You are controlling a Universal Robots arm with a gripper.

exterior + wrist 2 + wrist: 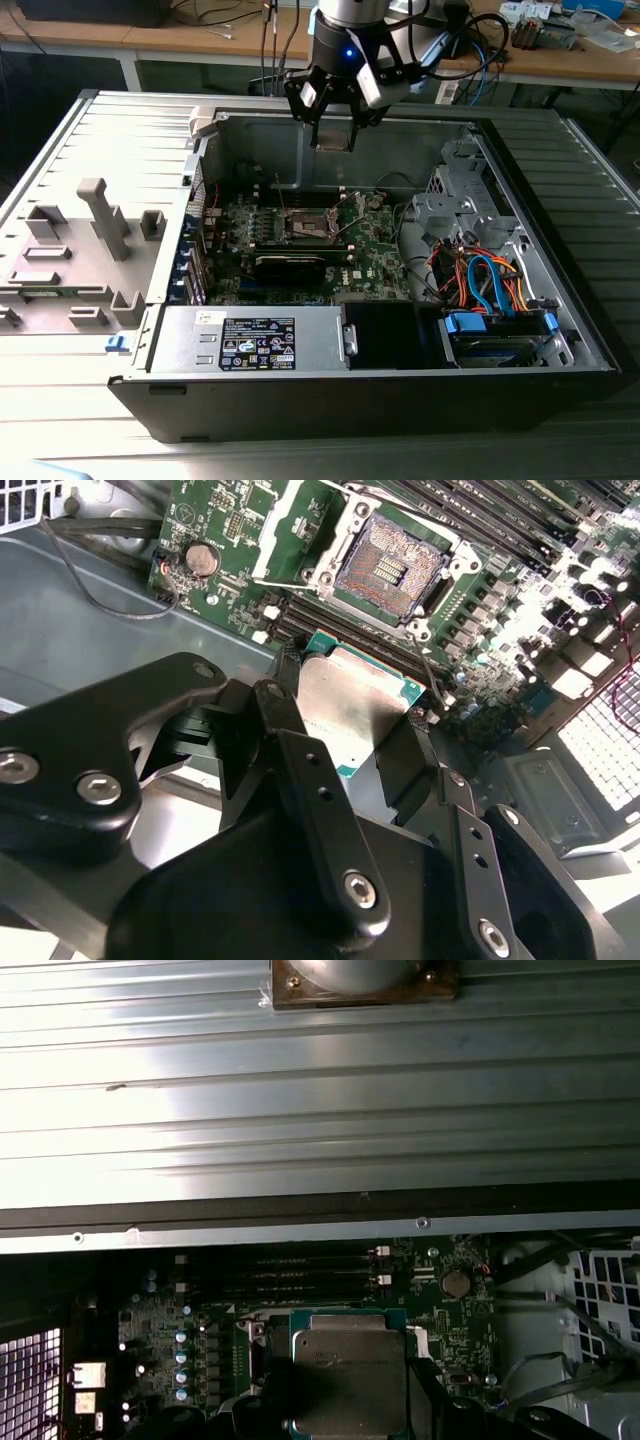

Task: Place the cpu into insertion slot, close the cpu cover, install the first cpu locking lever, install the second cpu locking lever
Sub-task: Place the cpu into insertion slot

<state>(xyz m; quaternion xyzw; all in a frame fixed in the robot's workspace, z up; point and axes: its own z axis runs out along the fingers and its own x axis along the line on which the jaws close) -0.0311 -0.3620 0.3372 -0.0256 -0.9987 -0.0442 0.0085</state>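
**Holding the cpu (350, 695) clear of the insertion slot (390, 570)**

You have the cpu clamped in the gripper (345, 720). It is a small flat square chip with a dull silver-grey metal top and a thin green edge showing round it in both wrist views (345, 1360). The two black fingers (300, 770) press on its opposite sides, parted no wider than the chip itself.

In the exterior view your gripper (335, 135) hangs over the far wall of the open computer case (350, 400), above the green board (375, 250).

The insertion slot (308, 225) lies on that board, well apart from the chip. In the second wrist view its brownish-gold pin field sits uncovered inside a dark frame.
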